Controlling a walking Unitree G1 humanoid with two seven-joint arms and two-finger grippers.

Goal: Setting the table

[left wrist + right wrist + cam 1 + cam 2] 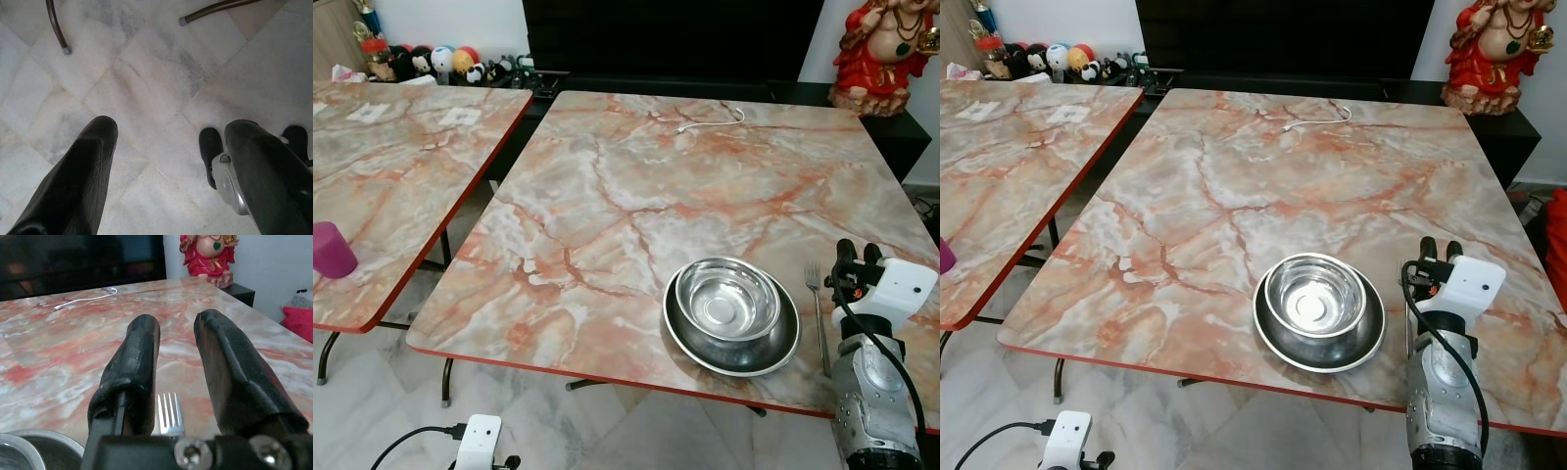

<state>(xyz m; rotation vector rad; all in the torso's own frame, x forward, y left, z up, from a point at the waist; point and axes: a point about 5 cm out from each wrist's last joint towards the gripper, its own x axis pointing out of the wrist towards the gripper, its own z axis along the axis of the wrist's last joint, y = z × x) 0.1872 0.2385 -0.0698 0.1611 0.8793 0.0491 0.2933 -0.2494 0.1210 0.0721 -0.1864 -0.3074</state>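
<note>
The right gripper [176, 357] is hovering well above the table [607, 215], near its front edge, fingers parted. The left gripper [166, 161] is hanging idle below that table's edge, fingers spread.

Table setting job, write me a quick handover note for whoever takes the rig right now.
Right gripper: jaws open, empty, up over the table's near right part, well above the fork.
Left gripper: jaws open, empty, hanging idle over the floor.
Things: bowl sits nested in the plate near the table's front edge; the fork lies flat just right of the plate, tines pointing away from the robot.
Done: plate, bowl and fork are placed.
Left: probably back the right arm off; a purple cup stands on the neighbouring table, perhaps next to fetch.
</note>
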